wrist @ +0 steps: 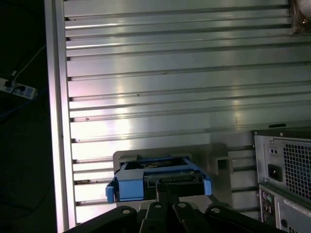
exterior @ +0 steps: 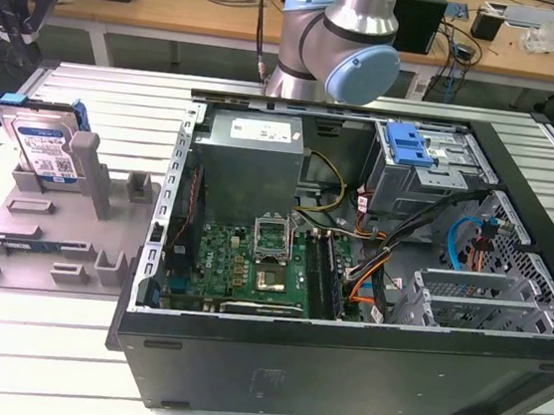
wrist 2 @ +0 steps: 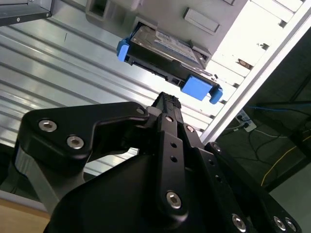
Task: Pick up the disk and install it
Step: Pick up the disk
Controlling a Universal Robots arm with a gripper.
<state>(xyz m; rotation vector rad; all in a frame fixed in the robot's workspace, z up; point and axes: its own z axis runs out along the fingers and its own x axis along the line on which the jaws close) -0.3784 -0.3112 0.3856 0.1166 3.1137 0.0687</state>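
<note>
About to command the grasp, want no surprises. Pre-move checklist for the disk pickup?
1. Silver rectangular hard drive in its blue plastic bracket stands upright in the grey plastic fixture: ok.
2. Black pincer points at the drive's edge, apart from it: ok.
3. Black metal computer case lies open, side panel off: ok.
4. Metal drive cage with blue latch free for the drive: cannot tell.
5. Black cables beside that cage clear of the path: cannot tell.
</note>
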